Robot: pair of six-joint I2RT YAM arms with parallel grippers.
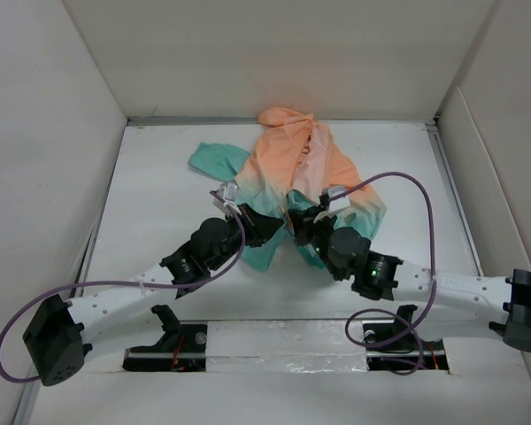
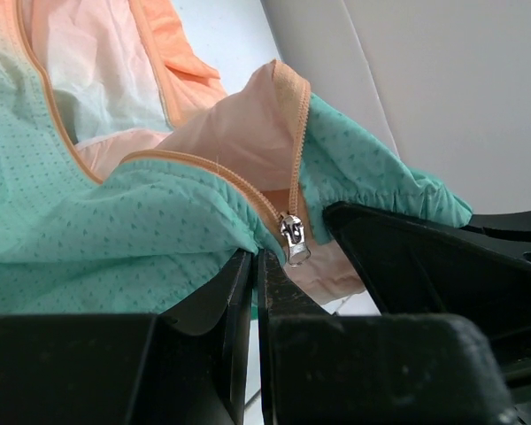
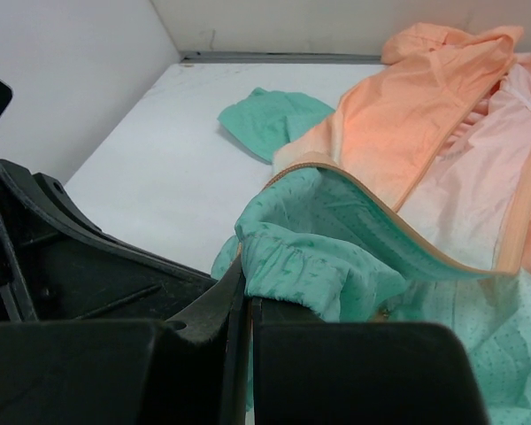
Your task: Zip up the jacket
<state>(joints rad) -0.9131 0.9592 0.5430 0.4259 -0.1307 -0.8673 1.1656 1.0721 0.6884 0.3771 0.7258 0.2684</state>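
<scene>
The thin hooded fabric jacket (image 1: 292, 168), peach-orange at the hood and fading to teal at the hem, lies on the white worktop (image 1: 159, 204). Its hood is toward the far wall and its hem is nearest the arms, with the front gaping open over the pale pink lining (image 2: 234, 133). Both arms meet at the hem. The left hand (image 2: 255, 258) has its fingers pressed together on a fold of teal hem just beside the small silver metal zipper slider (image 2: 292, 239). The slider sits at the very bottom of the orange zipper trim (image 2: 296, 124), and both orange edges run down into it, so the zipper looks engaged but hardly closed. The right hand (image 3: 246, 285) is also pinched tight, on a bunch of teal hem on the other side of the slider. I judge the step in hand to be anchoring the hem on both sides, with the zipping itself not yet begun. The next move would call for one hand to release, take the slider's little pull tab and draw it toward the hood, while the other holds the hem taut. The cloth is thin and slack, so it may bunch or catch in the slider.
</scene>
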